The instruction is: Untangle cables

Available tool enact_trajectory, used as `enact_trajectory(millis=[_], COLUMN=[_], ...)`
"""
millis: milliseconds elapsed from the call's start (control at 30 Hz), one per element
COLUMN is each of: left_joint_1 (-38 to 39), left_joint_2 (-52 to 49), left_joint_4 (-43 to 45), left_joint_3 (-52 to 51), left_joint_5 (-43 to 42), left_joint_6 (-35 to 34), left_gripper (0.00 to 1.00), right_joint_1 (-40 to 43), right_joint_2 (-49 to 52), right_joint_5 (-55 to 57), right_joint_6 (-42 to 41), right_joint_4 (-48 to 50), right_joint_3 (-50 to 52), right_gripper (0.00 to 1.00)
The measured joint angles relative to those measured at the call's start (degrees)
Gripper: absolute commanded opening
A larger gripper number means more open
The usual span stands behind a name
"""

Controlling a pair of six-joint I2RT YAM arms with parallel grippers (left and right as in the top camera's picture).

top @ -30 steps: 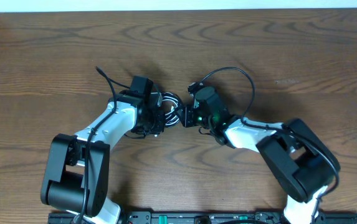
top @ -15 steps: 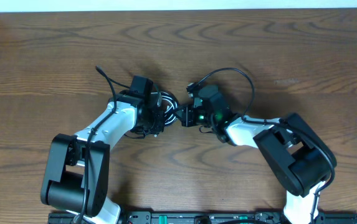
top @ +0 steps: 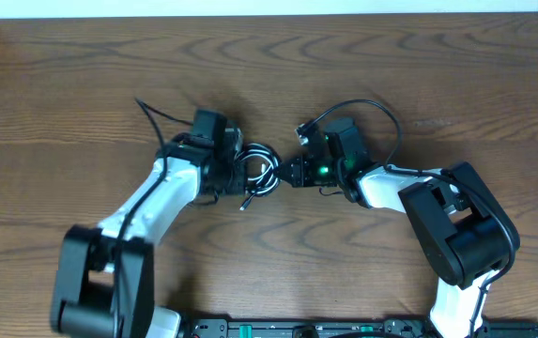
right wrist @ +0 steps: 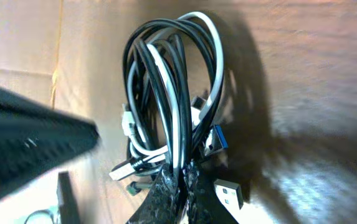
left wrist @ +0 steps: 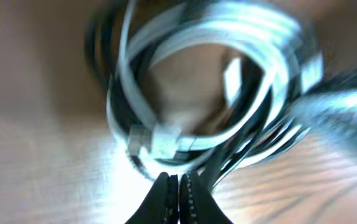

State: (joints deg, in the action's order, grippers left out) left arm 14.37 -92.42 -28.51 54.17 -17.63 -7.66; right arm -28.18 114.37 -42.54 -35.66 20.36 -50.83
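Coils of black and white cables (top: 261,171) lie bundled on the wooden table (top: 269,66), between the two arms. The right gripper (right wrist: 179,182) is clamped on black and white strands at the bundle's edge. The left gripper (left wrist: 178,185) is closed too, its tips touching the bundle; blur hides whether it pinches a strand.

Two robot arms are counted, the left arm (top: 156,192) and the right arm (top: 391,183), plus one table (top: 269,56) and, between the jaws, one bundle of black and white cables (top: 261,171) with at least three plugs (right wrist: 228,193).
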Motion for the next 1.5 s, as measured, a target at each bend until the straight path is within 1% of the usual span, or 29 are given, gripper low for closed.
enact_trajectory(millis=[133, 233, 267, 333, 400, 433, 467, 700, 733, 833, 1067, 1500], left_joint_1=[0.00, 0.00, 0.00, 0.00, 0.00, 0.00, 0.02, 0.07, 0.07, 0.07, 0.07, 0.07], left_joint_2=[2.23, 2.25, 2.25, 2.25, 2.25, 2.25, 2.25, 2.25, 2.25, 2.25, 2.25, 2.19], left_joint_4=[3.23, 2.69, 1.95, -0.07, -2.47, -3.43, -4.44, -10.01, -10.23, -8.52, 0.20, 0.02], left_joint_3=[0.31, 0.39, 0.39, 0.42, 0.42, 0.42, 0.42, 0.42, 0.42, 0.20, -2.14, -3.98], left_joint_5=[-0.02, 0.00, 0.00, 0.00, 0.00, 0.02, 0.00, -0.04, -0.04, -0.04, -0.04, -0.02], left_joint_6=[-0.02, -0.02, -0.02, 0.09, 0.09, 0.04, 0.17, -0.02, -0.02, 0.07, -0.04, -0.04], left_gripper=[0.09, 0.10, 0.13, 0.16, 0.17, 0.21, 0.23, 0.24, 0.27, 0.31, 0.31, 0.30], right_joint_1=[-0.24, -0.39, -0.39, -0.39, -0.39, -0.39, -0.42, -0.55, -0.55, -0.57, -0.76, -0.76], right_joint_2=[0.00, 0.00, 0.00, 0.00, 0.00, 0.00, 0.00, 0.00, 0.00, 0.00, 0.00, 0.00], right_joint_5=[-2.19, -2.97, -3.13, -3.37, -3.45, -3.58, -3.61, -3.63, -3.65, -3.61, -3.54, -3.54], right_joint_6=[1.20, 1.70, 1.79, 1.88, 1.97, 1.99, 1.99, 1.99, 1.99, 1.99, 2.03, 2.40], right_joint_4=[0.00, 0.00, -0.02, 0.00, -0.02, 0.00, 0.00, 0.00, 0.00, 0.00, -0.02, -0.17], right_joint_3=[0.00, 0.00, 0.00, 0.00, 0.00, 0.00, 0.00, 0.00, 0.00, 0.00, 0.00, 0.00], right_gripper=[0.01, 0.01, 0.01, 0.01, 0.01, 0.01, 0.01, 0.01, 0.01, 0.01, 0.01, 0.01])
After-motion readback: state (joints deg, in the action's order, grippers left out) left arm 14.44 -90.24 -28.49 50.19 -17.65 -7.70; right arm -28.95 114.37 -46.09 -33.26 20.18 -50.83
